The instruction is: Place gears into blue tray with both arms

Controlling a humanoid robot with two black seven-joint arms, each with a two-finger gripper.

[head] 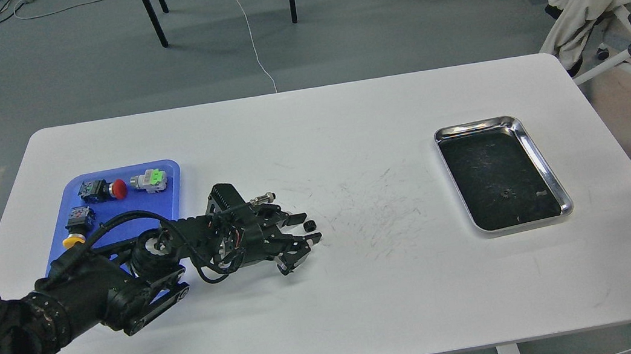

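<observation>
Left gripper (309,228) sits low over the table at lower centre-left of the frame, its two fingers spread apart with one tiny black gear (309,225) lying on the table between their tips, not yet pinched. Largest in view, the white table (331,297) fills the middle. At its right the steel tray (547,177) holds the other gear (505,193) on its dark floor. At left centre the blue tray (170,187), partly hidden by the left arm, carries three push-button switches (104,190). Of the right arm thick parts and cables show at the right edge; its gripper is held high near the upper corner.

The step in hand looks like the grasp of the first gear. Next, the fingers should close squarely on so small a disc, then lift and swing left to the blue tray.
</observation>
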